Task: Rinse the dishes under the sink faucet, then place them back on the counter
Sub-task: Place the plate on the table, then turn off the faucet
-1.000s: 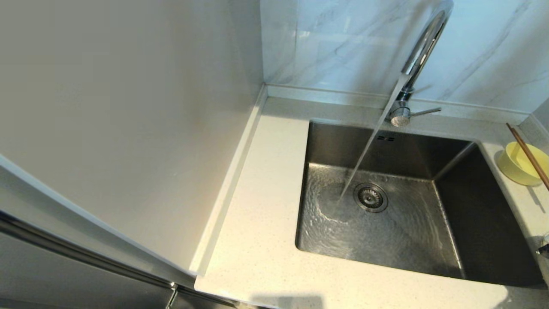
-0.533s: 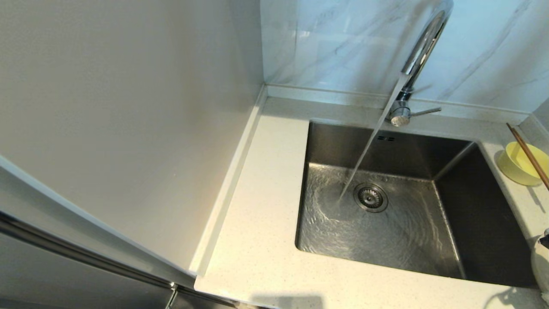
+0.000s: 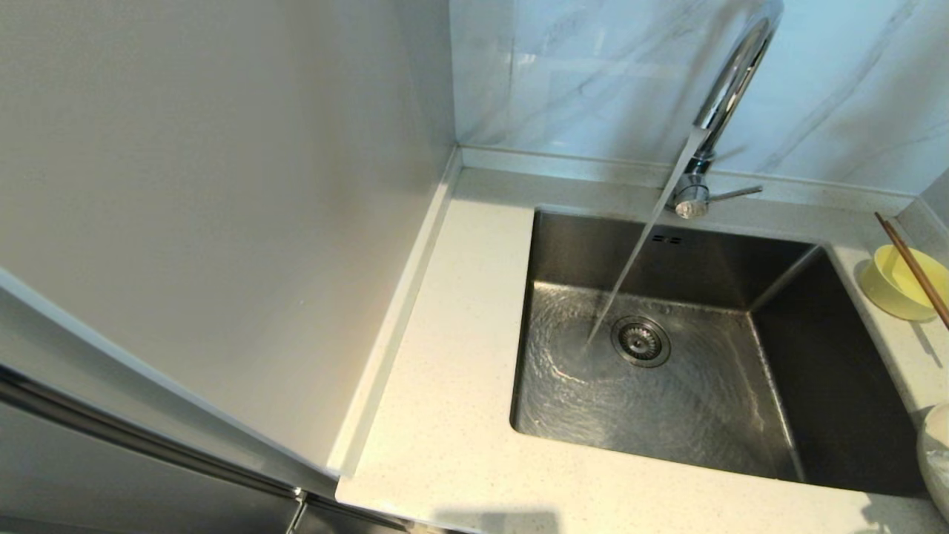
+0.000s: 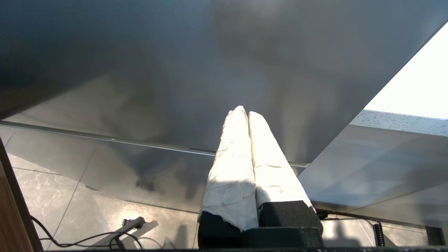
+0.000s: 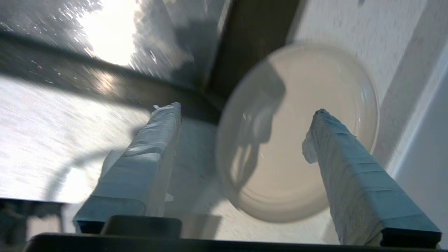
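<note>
The chrome sink faucet (image 3: 730, 81) runs a stream of water (image 3: 630, 267) into the steel basin (image 3: 667, 415). A pale yellow bowl (image 3: 893, 285) stands on the counter (image 3: 460, 371) right of the basin, with brown chopsticks (image 3: 912, 268) resting across it. The white plate (image 3: 936, 456) shows at the right edge of the head view, on the counter. In the right wrist view my right gripper (image 5: 246, 113) is open just above the plate (image 5: 297, 150) and holds nothing. My left gripper (image 4: 244, 112) is shut and empty, parked low in front of a grey cabinet face.
A tall pale wall panel (image 3: 222, 222) borders the counter on the left. A marble backsplash (image 3: 593, 74) runs behind the faucet. The drain strainer (image 3: 640, 341) sits mid-basin under rippling water. The faucet's side lever (image 3: 738, 193) points right.
The plate has come into the head view at the right edge and settled on the counter. My right gripper, seen over it earlier, has left the head view.
</note>
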Tool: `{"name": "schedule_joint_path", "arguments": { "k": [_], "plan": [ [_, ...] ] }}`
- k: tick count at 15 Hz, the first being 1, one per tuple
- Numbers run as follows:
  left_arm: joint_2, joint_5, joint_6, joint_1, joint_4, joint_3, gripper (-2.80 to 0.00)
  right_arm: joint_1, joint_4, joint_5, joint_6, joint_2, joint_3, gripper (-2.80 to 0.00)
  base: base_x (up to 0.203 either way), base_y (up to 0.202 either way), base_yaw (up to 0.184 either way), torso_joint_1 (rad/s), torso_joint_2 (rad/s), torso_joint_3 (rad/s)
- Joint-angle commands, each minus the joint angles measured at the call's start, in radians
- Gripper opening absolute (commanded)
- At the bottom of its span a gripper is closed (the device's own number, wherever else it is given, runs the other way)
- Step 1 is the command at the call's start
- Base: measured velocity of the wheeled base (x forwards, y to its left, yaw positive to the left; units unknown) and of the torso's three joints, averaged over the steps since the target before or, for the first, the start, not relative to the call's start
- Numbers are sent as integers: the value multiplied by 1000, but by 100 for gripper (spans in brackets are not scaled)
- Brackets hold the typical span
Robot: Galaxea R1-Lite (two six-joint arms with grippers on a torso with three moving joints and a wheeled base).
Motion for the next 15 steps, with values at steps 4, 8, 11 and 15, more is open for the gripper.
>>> {"name": "schedule_joint_path", "arguments": {
  "k": [4,8,11,15],
  "plan": [
    [0,-1,0,0,0,0,-280,4,60,200,329,-81,-137,0,0,0,0,0,0,0],
    [0,-1,0,0,0,0,-280,41,59,130,468,-59,-161,0,0,0,0,0,0,0],
    [0,-1,0,0,0,0,-280,133,70,1,448,-60,-140,0,0,0,0,0,0,0],
    [0,-1,0,0,0,0,-280,199,85,-11,441,-76,-139,-280,0,0,0,0,0,0]
  ]
}}
